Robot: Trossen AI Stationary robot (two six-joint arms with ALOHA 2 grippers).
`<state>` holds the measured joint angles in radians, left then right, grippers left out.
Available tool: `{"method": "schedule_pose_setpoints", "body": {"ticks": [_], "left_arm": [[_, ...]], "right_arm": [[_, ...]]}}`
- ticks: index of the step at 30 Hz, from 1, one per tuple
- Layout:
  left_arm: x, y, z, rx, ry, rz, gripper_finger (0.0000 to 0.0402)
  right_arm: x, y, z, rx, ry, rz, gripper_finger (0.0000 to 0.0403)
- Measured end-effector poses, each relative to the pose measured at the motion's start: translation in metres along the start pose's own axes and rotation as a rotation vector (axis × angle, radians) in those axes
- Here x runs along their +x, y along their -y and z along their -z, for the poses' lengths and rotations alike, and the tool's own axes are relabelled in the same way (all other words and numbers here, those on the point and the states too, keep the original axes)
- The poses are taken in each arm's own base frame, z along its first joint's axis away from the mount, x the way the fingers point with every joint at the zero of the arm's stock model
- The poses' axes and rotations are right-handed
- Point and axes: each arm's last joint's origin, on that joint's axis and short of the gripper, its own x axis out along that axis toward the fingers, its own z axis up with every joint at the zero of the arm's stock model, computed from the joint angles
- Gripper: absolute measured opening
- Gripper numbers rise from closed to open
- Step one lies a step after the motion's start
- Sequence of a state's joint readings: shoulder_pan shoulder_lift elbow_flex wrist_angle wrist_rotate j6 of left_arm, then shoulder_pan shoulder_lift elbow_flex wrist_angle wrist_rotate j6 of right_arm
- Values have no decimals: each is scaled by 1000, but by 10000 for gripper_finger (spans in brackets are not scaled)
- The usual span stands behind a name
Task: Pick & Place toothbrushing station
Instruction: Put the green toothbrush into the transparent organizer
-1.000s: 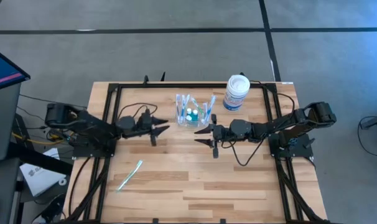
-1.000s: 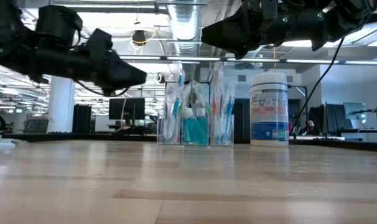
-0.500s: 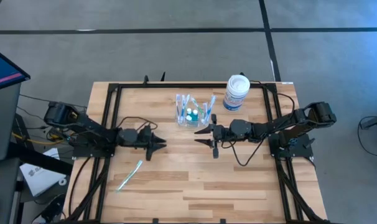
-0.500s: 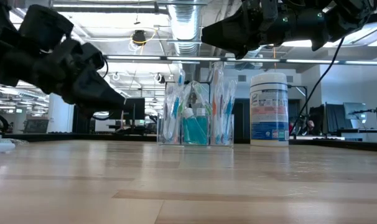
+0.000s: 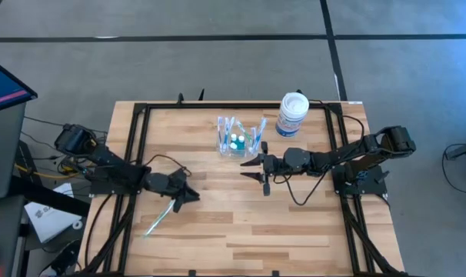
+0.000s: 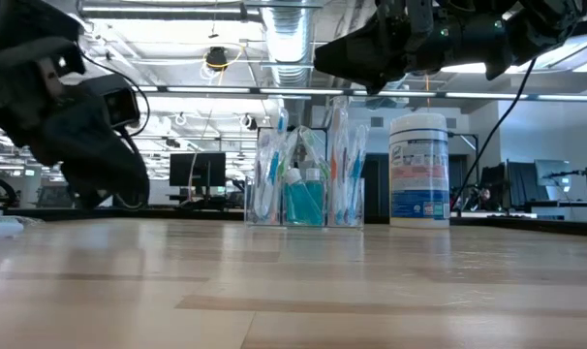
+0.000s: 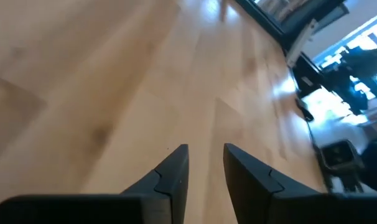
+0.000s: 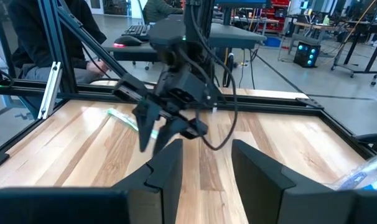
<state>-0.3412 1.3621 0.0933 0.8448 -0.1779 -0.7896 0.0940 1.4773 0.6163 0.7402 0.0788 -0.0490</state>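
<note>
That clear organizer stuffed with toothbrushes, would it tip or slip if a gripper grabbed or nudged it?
The organizer would probably tip fairly easily: the low view shows tall brushes rising above its walls, so it looks top-heavy. Its clear plastic walls look smooth, so fingers may slip. It likely weighs little and might slide on the table when pushed.

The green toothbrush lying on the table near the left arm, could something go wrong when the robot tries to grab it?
Maybe. The green toothbrush lies flat on the wooden table, so the left gripper might scrape the wood or push it away instead of lifting it.

The toothbrushing station is already crowded with wrapped brushes and is see-through, so dropping one in could miss or tip it.

The right gripper hangs close beside the station and could bump it.
</note>
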Motion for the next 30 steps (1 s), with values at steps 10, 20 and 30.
{"method": "schedule_pose_setpoints", "body": {"ticks": [10,20,30], "left_arm": [[3,37,7,-64,-61,159,92],[20,81,0,-18,-350,-89,66],[9,100,-16,-105,-633,-352,51]], "right_arm": [[0,1,0,46,-1,5,128],[0,1,0,42,-3,3,128],[0,1,1,49,-8,2,128]]}}
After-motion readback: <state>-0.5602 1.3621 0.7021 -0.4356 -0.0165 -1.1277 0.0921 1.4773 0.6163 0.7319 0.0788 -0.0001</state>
